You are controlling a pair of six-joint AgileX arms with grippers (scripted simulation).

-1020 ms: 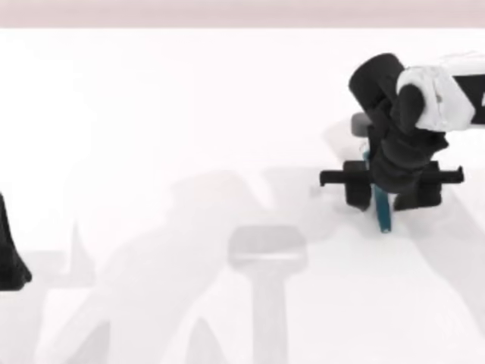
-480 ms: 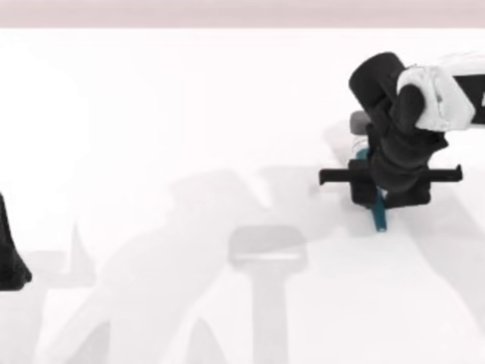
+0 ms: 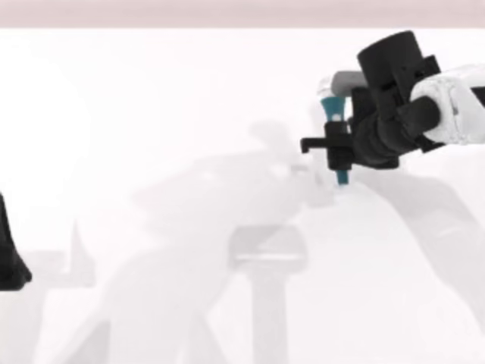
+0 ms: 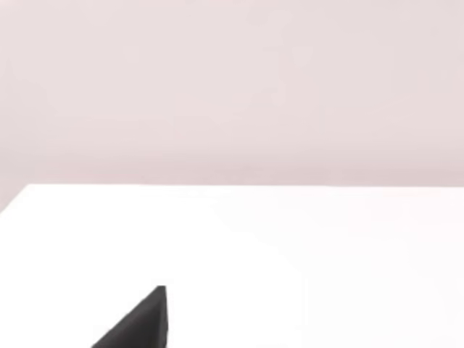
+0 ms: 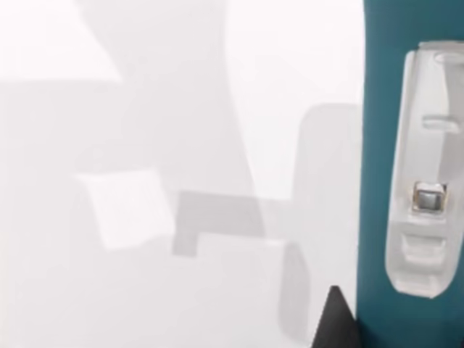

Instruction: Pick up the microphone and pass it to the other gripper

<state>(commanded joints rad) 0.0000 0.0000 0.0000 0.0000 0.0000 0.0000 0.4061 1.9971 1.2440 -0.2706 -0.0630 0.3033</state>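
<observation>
While raised, right hand (image 3: 339, 152) grips microphone (image 3: 332, 108) (teal).

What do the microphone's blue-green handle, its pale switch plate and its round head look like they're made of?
The microphone is held by the right gripper. Its handle looks like smooth matte plastic: even teal, no grain or glare. The switch plate seems glossy white moulded plastic, with soft raised ridges. The head reads as pale grey, perhaps metal mesh, but no weave shows. The left gripper is parked at the table's left edge.
</observation>
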